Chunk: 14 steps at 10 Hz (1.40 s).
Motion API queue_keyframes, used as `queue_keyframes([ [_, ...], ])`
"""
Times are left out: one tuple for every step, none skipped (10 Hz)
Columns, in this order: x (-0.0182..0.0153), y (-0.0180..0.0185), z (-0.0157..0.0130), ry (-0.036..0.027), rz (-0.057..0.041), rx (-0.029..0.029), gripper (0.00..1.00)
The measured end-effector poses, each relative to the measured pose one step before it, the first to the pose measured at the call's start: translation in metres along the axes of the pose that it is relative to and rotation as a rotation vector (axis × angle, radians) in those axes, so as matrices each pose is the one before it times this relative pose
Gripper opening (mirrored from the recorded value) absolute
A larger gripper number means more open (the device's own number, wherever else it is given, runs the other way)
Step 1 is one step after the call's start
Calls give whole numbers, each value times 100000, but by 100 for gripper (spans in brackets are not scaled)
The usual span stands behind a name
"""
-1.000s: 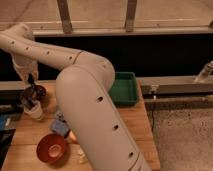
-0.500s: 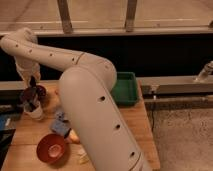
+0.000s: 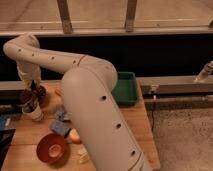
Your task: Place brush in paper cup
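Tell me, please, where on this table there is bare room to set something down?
Bare wood shows on the table right of the arm, in front of the green tray, and at the front left between the maroon bowl and paper cup. It is crowded at the far left, where the gripper hangs over the paper cup.

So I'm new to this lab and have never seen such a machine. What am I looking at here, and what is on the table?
The big white jointed shape is one robot arm, seen by a single camera close behind it. It reaches to the far left of a wooden table. At its tip is the gripper, low over the paper cup. Dark things, probably including the brush, show at the cup's mouth; what is held is hidden. Also there: a dark maroon bowl, a green bin, and blue-grey items.
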Motion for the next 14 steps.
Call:
queue_keyframes([
  [111,112,189,100,36,-435,0],
  [186,33,261,297,142,-314,0],
  [126,126,209,131,128,-347,1],
  [181,107,71,4,317,-30,10],
  [45,63,-207,-357,158,92,20],
  [-31,-65,-390,-600,167,255,30],
  [-13,-79,-413,-632,134,306,42],
  [1,-2,-213,-321,54,105,50],
  [18,43,-216,-304,-60,159,60],
  [31,85,-269,-360,-126,152,72],
  [12,-68,-172,-243,73,133,78],
  [28,-25,-116,-161,12,56,80],
  [33,-13,-117,-228,25,-34,80],
  [63,-94,-147,-396,68,-75,80],
])
